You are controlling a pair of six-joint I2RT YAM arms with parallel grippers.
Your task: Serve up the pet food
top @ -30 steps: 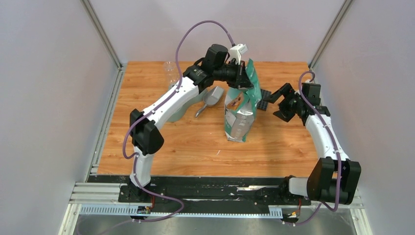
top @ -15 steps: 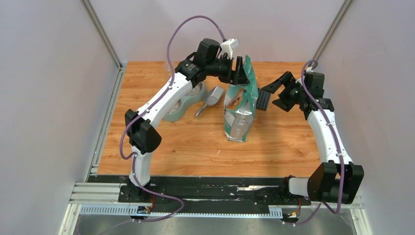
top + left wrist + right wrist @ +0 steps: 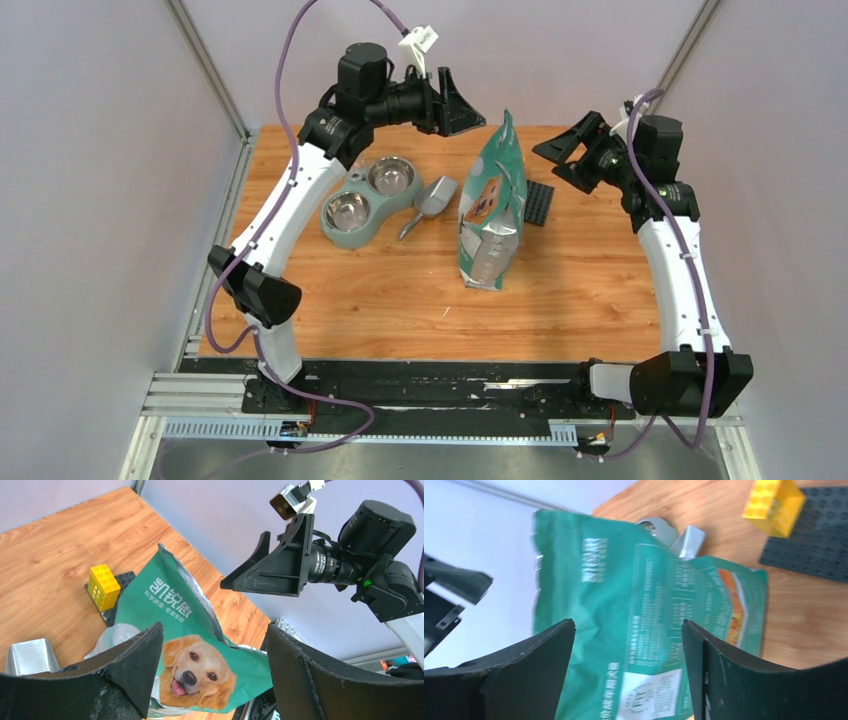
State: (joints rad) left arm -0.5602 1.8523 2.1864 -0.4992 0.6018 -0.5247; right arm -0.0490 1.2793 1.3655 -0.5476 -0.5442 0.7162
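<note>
Here's the spot: the bag [image 3: 490,215] stands upright on its own near the middle of the table [image 3: 330,290], with both arms up in the air on either side of its top. The left gripper [image 3: 462,108] hangs over the far edge with fingers spread wide, holding nothing. The right gripper [image 3: 548,165] is off to the bag's right, also wide and empty. Neither touches the bag.

I can't see any pet food anywhere, so my guess is it's all inside the bag. The double bowl [image 3: 365,200] toward the far left corner looks shiny and bare, and the scoop [image 3: 430,205] lies between it and the bag.

What worries me:
- That bag is tall, thin and crinkly on a small base. A push from one side only and it tips. If the top is open (can't tell for sure from the wrist views), the food goes all over the table.
- If it falls left, it lands on the scoop. If it falls right, it lands on the black plate [image 3: 540,203] with the yellow brick [image 3: 103,581] on top of it.
- The two grippers face each other across the bag top, so if both go in together they could knock fingers.
- Thin film can slip out of a pinch, or the pinch could squeeze the mouth closed.
- Going for the scoop means working close to the bag, so an elbow bump is possible.
</note>
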